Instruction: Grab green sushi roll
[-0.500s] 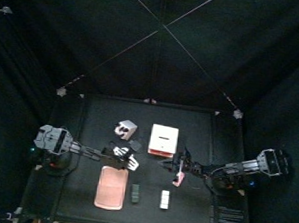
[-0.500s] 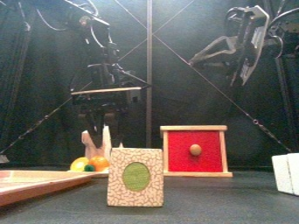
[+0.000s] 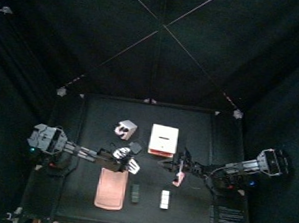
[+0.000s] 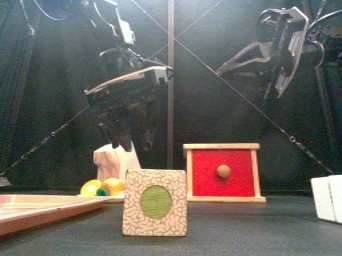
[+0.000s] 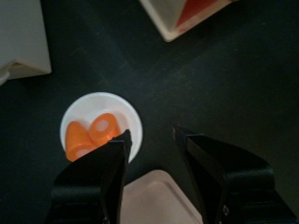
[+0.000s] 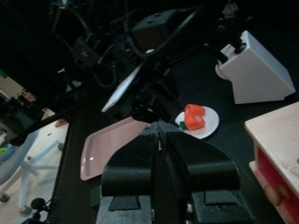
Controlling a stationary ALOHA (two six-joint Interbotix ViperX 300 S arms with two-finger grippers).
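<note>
The left end effector (image 5: pixel 149 136) hangs wide open and empty over the plate (image 5: pixel 126 109), at about 8 o'clock from the red box (image 3: pixel 163 138). The roll (image 4: pixel 100 191) stands on the table, right of the pink tray, its end green in the middle. It is probably light, hard and not easily crushed, so pinch it across its flat sides. The right end effector (image 6: pixel 158 131) is closed and empty, raised at 3 o'clock.
</note>
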